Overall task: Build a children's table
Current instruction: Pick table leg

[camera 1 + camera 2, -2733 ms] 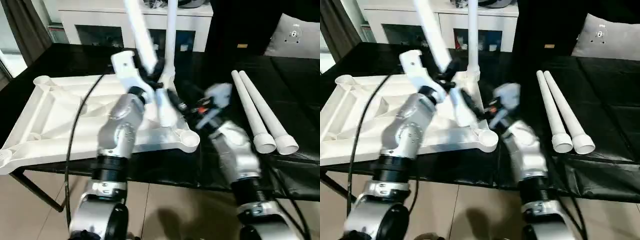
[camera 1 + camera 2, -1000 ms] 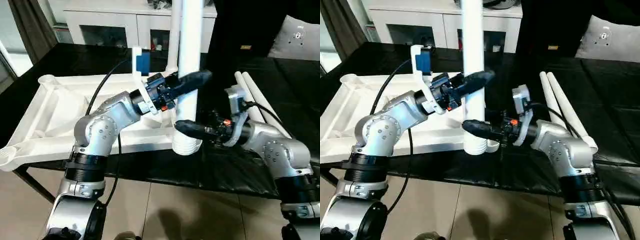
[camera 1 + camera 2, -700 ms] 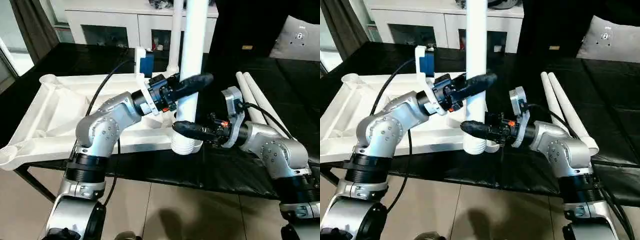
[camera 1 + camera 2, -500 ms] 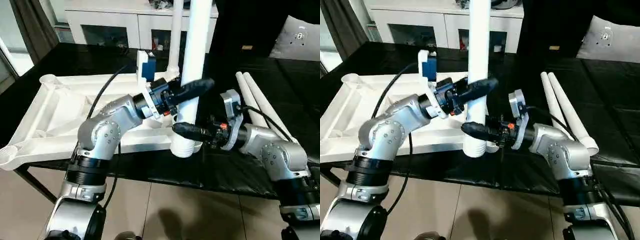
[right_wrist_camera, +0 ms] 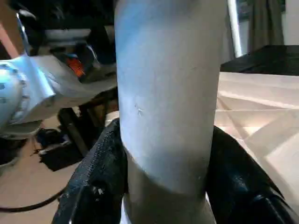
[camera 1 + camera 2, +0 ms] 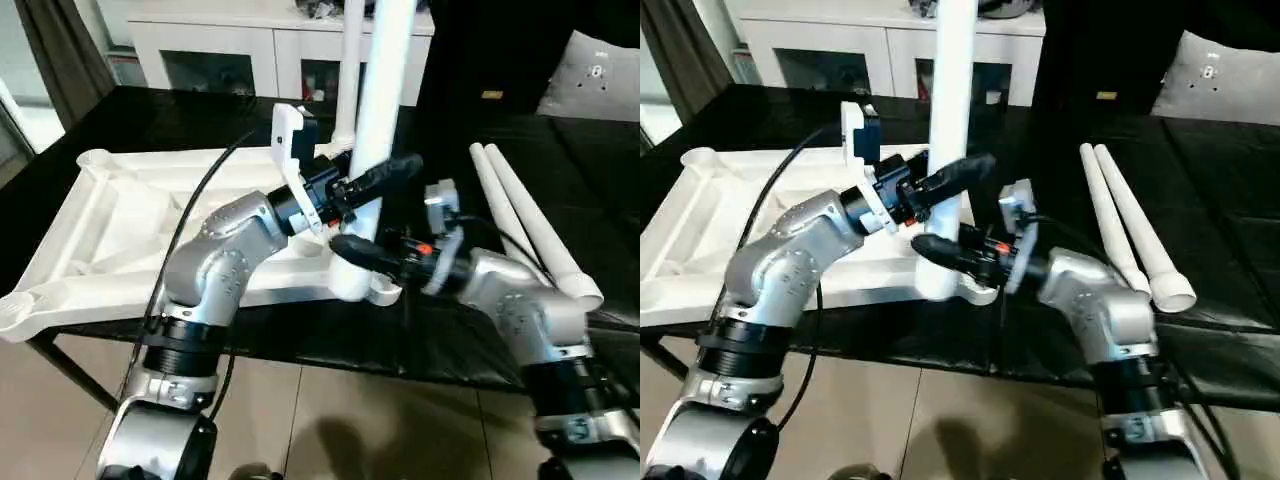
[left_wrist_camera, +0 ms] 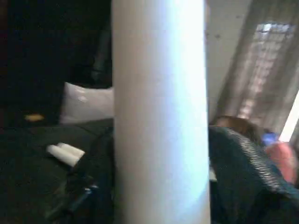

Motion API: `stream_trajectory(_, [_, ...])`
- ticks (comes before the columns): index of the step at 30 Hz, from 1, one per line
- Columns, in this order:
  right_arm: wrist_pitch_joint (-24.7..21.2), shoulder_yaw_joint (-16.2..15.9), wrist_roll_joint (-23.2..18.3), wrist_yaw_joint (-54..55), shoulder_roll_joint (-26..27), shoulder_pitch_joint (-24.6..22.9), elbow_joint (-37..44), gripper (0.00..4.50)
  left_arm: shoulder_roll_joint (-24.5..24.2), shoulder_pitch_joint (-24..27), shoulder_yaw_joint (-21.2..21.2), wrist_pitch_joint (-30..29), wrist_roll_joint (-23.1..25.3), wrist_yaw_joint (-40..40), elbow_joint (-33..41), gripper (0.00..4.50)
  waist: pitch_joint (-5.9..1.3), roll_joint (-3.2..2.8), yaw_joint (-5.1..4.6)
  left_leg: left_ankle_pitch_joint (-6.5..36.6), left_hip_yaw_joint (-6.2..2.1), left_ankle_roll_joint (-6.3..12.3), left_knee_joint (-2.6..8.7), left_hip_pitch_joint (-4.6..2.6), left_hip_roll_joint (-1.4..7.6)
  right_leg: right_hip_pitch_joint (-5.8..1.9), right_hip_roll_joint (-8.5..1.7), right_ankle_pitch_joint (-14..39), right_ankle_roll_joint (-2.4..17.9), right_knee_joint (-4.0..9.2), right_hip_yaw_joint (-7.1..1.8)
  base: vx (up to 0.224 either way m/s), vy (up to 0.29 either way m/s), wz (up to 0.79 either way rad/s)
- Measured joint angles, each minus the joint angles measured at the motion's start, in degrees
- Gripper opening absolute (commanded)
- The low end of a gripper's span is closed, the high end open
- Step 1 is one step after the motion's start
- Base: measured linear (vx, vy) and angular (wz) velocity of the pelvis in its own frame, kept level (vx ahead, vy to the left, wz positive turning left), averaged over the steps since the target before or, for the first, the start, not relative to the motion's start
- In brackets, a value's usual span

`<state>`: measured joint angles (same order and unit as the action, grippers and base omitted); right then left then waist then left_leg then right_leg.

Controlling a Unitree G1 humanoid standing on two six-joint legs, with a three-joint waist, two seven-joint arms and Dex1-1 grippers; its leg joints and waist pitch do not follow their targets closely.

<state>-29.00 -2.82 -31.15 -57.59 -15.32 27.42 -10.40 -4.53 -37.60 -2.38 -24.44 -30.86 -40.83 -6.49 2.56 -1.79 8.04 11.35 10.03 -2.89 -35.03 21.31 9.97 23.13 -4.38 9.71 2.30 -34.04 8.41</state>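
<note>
Both grippers, left (image 6: 385, 172) above right (image 6: 350, 247), clasp an upright white leg (image 6: 952, 100) over the upturned tabletop's (image 6: 120, 215) near corner socket (image 6: 382, 290)

One white table top (image 6: 120, 215) lies underside up on the one black worktop (image 6: 150, 110).

Four white legs are in view. Two lie side by side on the right of the worktop, one (image 6: 520, 215) nearer the table top and one (image 6: 545, 245) further right. Two stand upright: one thick-looking leg (image 6: 385, 75) at the near right corner socket of the table top, and one thinner-looking leg (image 6: 350, 60) at the far right corner.

Two robot hands show, the left hand (image 6: 385, 178) and the right hand (image 6: 352, 250).

One white cabinet (image 6: 250, 45) stands at the far side, and one grey cushion (image 6: 600, 85) sits far right.
</note>
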Motion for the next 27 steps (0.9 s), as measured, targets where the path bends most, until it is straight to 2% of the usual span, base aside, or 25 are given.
stream_trajectory(4, [3.30,0.02,3.03,6.89,3.91,0.05,-0.15,1.91,1.48,0.05,0.13,7.89,5.84,5.81,-2.15,3.38,0.00,0.00,-0.07,0.00,-0.01,-0.01,0.01,-0.01,0.00,0.00,0.00,0.00,-0.01,0.00,0.00,0.000,0.000,0.00])
stream_trajectory(9, [8.69,-0.48,8.53,15.91,8.26,0.86,-2.33,1.91,3.64,0.18,-1.64,15.32,12.48,11.99,-2.61,3.38,0.00,0.01,-0.14,0.01,-0.01,-0.02,0.03,-0.01,0.00,0.00,0.00,0.01,-0.02,0.01,0.00,0.000,0.000,0.00])
stream_trajectory(10, [9.54,-0.79,9.37,17.72,9.26,0.90,-2.63,1.91,4.32,0.21,-2.22,16.75,14.35,13.86,-3.11,3.11,0.00,0.01,-0.15,0.01,-0.01,-0.02,0.03,-0.01,0.00,0.00,0.00,0.01,-0.02,0.01,0.00,0.000,0.000,0.00])
stream_trajectory(12, [10.76,-1.14,10.42,19.64,10.25,0.95,-3.59,1.91,5.91,0.33,-2.37,17.92,16.14,16.89,-4.11,3.04,0.00,0.01,-0.16,0.01,-0.01,-0.02,0.02,0.01,0.00,0.00,0.00,0.01,-0.02,0.01,-0.01,0.000,0.000,0.00])
stream_trajectory(14, [12.17,-1.53,11.92,21.60,11.09,0.95,-4.47,1.91,7.61,0.51,-2.02,19.05,17.22,20.18,-5.30,2.99,0.00,0.01,-0.22,0.01,-0.01,-0.03,0.02,0.01,0.00,0.00,0.00,0.00,-0.02,0.02,-0.01,0.000,0.000,0.00])
stream_trajectory(15, [12.82,-1.54,12.63,22.55,11.64,0.98,-4.90,1.91,8.20,0.51,-1.84,19.56,17.42,21.34,-5.82,2.69,0.00,0.01,-0.25,0.01,-0.01,-0.03,0.02,0.01,0.00,0.00,0.00,0.00,-0.02,0.02,-0.01,0.000,0.000,0.00])
stream_trajectory(17, [14.09,-1.38,13.54,24.64,12.49,1.29,-6.30,1.91,9.57,0.51,-1.54,20.24,18.12,23.37,-6.35,2.61,0.00,0.00,-0.37,0.01,-0.01,-0.03,0.03,0.00,0.00,0.01,0.00,-0.01,-0.01,0.01,0.00,0.000,0.000,0.00])
stream_trajectory(19, [14.79,-1.35,13.83,25.27,12.91,1.38,-6.56,1.91,9.47,0.51,-1.56,21.05,18.42,23.65,-6.61,2.61,0.00,0.01,-0.73,0.01,-0.01,-0.03,0.03,0.00,0.00,0.00,0.00,-0.01,-0.01,0.01,0.00,0.000,0.000,0.00])
stream_trajectory(22, [15.46,-1.30,14.06,25.95,12.87,1.44,-6.74,1.91,9.58,0.51,-1.61,21.32,18.80,23.65,-6.94,2.23,0.00,0.01,-1.11,0.01,-0.01,-0.02,0.02,0.02,0.00,0.00,0.00,-0.02,0.01,0.02,-0.01,0.000,0.000,0.00])
stream_trajectory(24, [15.63,-1.29,14.12,25.92,12.87,1.45,-6.74,1.91,9.45,0.51,-1.49,21.62,19.33,23.76,-6.98,2.19,0.00,0.01,-1.43,0.01,-0.01,-0.02,0.03,0.02,0.00,0.00,0.00,-0.02,0.02,0.02,-0.01,0.000,0.000,0.00])
stream_trajectory(27, [16.06,-1.31,14.85,25.90,12.91,1.48,-7.22,1.91,9.63,0.47,-1.36,22.16,19.36,23.97,-7.83,1.89,0.00,0.00,-1.67,0.01,-0.01,-0.02,0.03,0.00,0.00,0.00,0.00,-0.03,0.03,0.01,-0.01,0.000,0.000,0.00])
